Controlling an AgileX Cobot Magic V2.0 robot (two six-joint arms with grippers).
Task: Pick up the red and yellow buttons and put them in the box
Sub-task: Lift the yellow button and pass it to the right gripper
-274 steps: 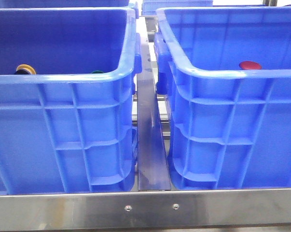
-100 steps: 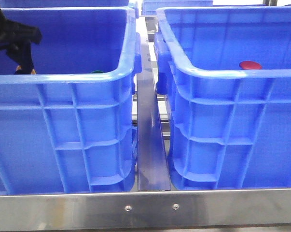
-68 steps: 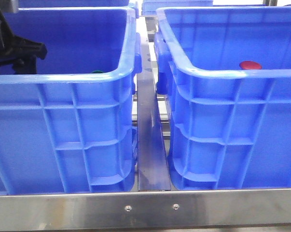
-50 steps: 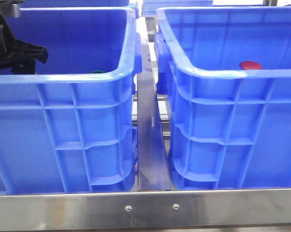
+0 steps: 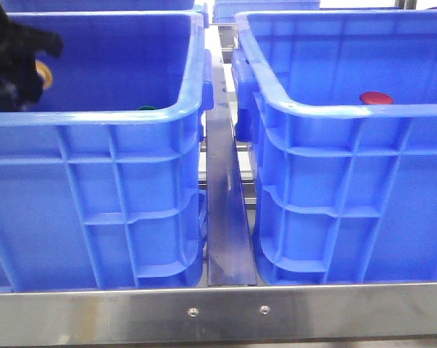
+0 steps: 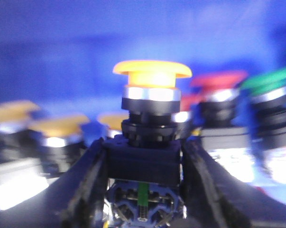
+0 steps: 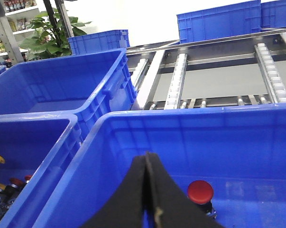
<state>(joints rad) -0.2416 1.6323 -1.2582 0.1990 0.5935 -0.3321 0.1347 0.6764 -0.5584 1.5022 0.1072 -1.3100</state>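
Observation:
My left gripper [image 6: 143,164] is shut on the black base of a yellow button [image 6: 151,76], inside the left blue crate [image 5: 95,119]. In the front view this gripper [image 5: 19,65] is at the crate's far left, with the yellow cap [image 5: 42,72] showing beside it. A red button [image 5: 375,98] lies in the right blue box [image 5: 348,112]; it also shows in the right wrist view [image 7: 200,192]. My right gripper [image 7: 149,164] is shut and empty above that box, beside the red button.
Several more yellow, red [image 6: 218,80] and green [image 6: 271,78] buttons stand blurred behind the held one. A green cap [image 5: 146,108] peeks over the left crate's front rim. A metal rail [image 5: 225,217] runs between the crates. More blue crates [image 7: 218,21] and a roller conveyor [image 7: 176,80] stand beyond.
My left arm came down into the left crate, closed on the yellow button and has now risen a little with it. The red button and the right side have not moved.

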